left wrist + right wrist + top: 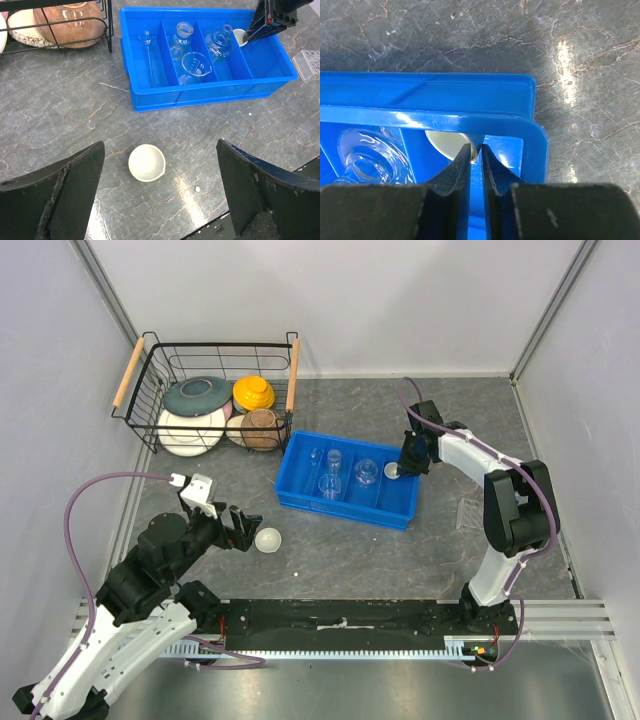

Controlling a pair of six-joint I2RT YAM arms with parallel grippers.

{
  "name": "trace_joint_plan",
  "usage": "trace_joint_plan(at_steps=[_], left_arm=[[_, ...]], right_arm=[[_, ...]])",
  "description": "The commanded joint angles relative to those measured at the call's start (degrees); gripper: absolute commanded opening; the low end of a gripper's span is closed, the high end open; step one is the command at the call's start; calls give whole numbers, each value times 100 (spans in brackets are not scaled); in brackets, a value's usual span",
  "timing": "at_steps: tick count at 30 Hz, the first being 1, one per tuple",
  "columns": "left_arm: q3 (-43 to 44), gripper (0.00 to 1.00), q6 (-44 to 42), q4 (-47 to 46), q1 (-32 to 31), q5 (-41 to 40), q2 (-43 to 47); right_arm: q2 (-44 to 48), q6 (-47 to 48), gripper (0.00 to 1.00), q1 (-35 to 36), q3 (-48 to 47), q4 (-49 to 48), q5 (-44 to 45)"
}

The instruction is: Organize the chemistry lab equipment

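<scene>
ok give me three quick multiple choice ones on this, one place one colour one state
1. Where does the loose white dish lie?
A. in the wire basket
B. on the bare table by the left pincer
C. on the gridded rack

2. What colour is the tray holding the glassware?
A. red
B. green
C. blue

3. How is the left pincer?
A. shut on a flask
B. wide open, holding nothing
C. shut on the dish

1 B: it sits on the table just ahead of that pincer; a second white dish is in the tray, its rim nipped by the right pincer.
2 C: its walls are plainly blue.
3 B: its fingers stand far apart with nothing between them.
</scene>
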State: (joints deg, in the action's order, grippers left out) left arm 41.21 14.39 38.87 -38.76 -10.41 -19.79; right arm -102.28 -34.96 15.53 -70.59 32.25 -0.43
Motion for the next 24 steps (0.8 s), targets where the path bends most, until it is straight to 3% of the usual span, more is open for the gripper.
trace_joint_plan(at_steps=[1, 8, 15, 21, 24], left_arm=[[-8, 100, -182, -178, -35, -22, 54], [-8, 100, -174, -170, -44, -31, 89], [-8, 100, -174, -169, -52, -48, 89], [-8, 100, -174, -169, -52, -40, 72], [1, 100, -165, -161, -52, -48, 37]], right_arm=[[-99, -11, 20, -67, -324, 194, 78], [6, -2, 20, -59, -491, 361, 122], [778, 147, 27, -6, -711, 800, 341], [1753, 262, 32, 931, -904, 1248, 675], [2184, 253, 34, 1599, -843, 1074, 290]])
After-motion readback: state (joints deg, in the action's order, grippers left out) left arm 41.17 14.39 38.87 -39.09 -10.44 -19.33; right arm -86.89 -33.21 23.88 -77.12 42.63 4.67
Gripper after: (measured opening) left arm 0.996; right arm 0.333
